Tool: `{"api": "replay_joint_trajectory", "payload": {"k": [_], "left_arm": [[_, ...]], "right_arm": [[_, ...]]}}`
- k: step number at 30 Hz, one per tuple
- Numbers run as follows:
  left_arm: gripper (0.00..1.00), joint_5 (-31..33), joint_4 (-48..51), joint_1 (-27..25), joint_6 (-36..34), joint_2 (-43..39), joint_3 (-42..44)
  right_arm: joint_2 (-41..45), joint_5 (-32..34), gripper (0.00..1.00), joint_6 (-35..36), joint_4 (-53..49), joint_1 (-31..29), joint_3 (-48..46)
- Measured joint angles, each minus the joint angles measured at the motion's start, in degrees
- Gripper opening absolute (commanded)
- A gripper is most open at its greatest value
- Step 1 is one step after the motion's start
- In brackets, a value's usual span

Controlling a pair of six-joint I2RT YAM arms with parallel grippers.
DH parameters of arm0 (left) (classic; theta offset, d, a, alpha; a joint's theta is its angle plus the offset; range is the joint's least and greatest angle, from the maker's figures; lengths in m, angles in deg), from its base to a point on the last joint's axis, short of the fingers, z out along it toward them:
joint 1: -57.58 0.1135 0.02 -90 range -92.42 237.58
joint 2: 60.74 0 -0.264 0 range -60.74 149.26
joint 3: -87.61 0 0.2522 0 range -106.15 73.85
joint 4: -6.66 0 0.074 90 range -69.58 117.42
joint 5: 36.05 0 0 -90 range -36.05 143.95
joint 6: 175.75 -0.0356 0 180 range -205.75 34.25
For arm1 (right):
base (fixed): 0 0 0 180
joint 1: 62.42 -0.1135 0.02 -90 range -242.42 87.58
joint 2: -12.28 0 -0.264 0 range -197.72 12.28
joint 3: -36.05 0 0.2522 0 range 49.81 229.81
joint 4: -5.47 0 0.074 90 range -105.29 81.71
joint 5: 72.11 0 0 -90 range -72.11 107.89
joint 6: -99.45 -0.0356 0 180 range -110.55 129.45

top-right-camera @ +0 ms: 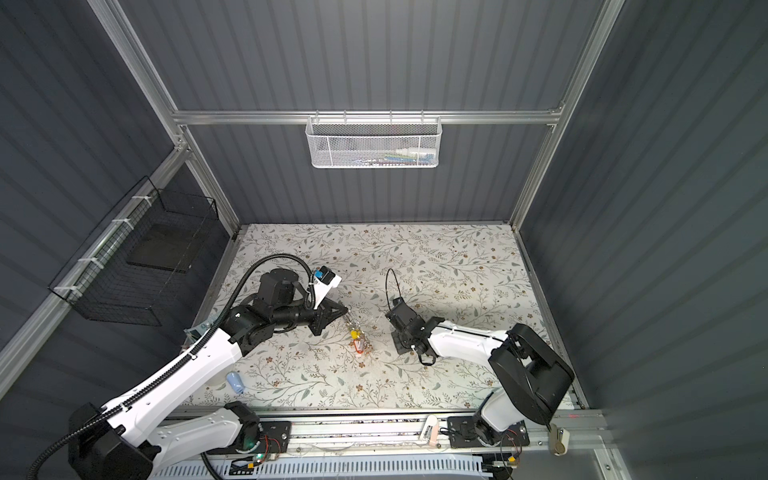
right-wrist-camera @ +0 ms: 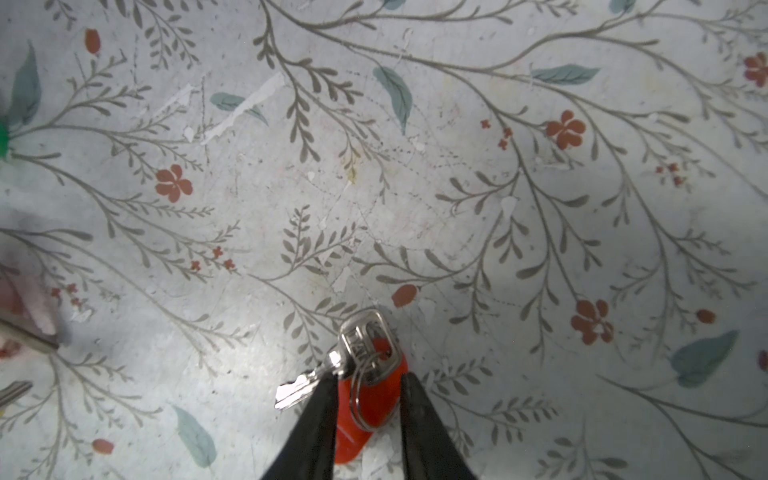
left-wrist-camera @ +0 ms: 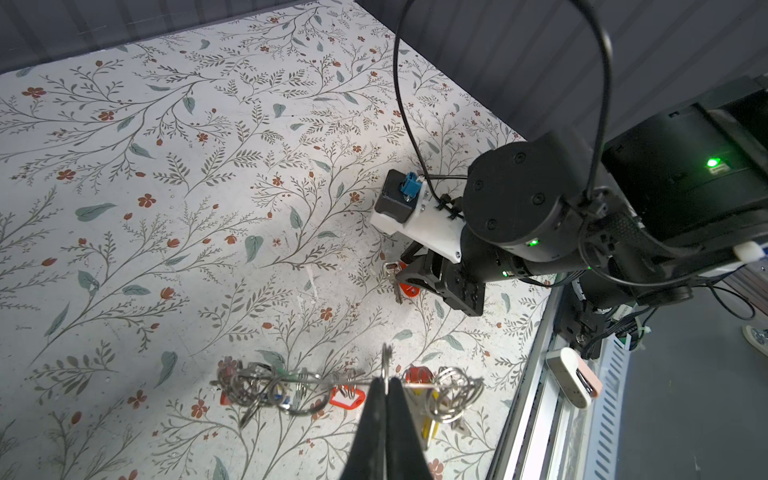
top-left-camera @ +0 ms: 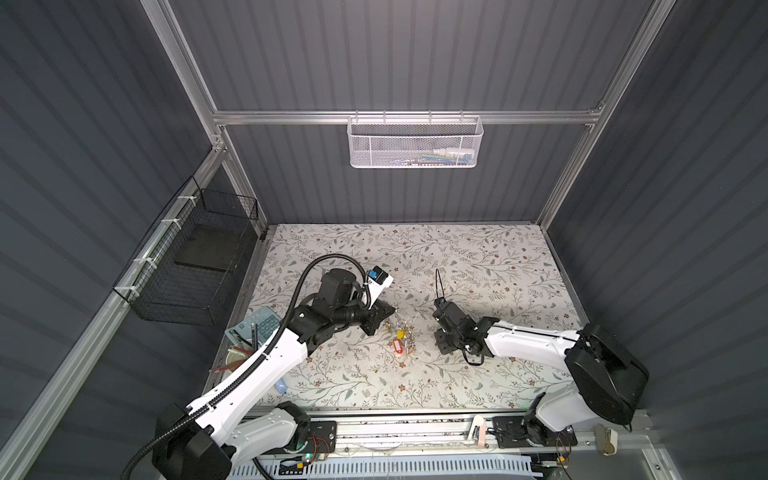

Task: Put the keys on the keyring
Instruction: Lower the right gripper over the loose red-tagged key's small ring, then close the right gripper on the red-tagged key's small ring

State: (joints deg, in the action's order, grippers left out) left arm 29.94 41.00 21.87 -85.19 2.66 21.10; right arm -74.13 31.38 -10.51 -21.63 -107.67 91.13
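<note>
The keyring (left-wrist-camera: pixel 291 380) is a flat grey metal ring seen edge-on, its rim hung with wire rings and red, yellow and blue tags. My left gripper (left-wrist-camera: pixel 387 376) is shut on its rim and holds it well above the table. It shows near mid-table in both top views (top-left-camera: pixel 402 334) (top-right-camera: pixel 358 334), at the left gripper's tip (top-left-camera: pixel 393 311). The keys (right-wrist-camera: pixel 365 340), silver-grey with an orange-red tag (right-wrist-camera: pixel 374 395), lie flat on the table. My right gripper (right-wrist-camera: pixel 368 376) is low over them, its jaws apart on either side of the tag. In the top views the right gripper (top-left-camera: pixel 441 343) hides the keys.
At the table's left edge are a pencil cup (top-left-camera: pixel 243 347), a calculator (top-left-camera: pixel 262 322) and a small blue object (top-left-camera: pixel 281 386). A black wire basket (top-left-camera: pixel 195 262) hangs on the left wall and a white mesh basket (top-left-camera: pixel 415 143) on the back rail. A metal rail (top-left-camera: pixel 415 428) runs along the front.
</note>
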Motion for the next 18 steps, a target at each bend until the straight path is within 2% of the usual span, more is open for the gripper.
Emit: {"api": "replay_joint_trajectory", "payload": {"k": [18], "left_arm": [[0.0, -0.04, -0.02, 0.0, 0.0, 0.24, 0.0]], "right_arm": [[-0.09, 2.84, 0.2, 0.92, 0.0, -0.28, 0.0]]}}
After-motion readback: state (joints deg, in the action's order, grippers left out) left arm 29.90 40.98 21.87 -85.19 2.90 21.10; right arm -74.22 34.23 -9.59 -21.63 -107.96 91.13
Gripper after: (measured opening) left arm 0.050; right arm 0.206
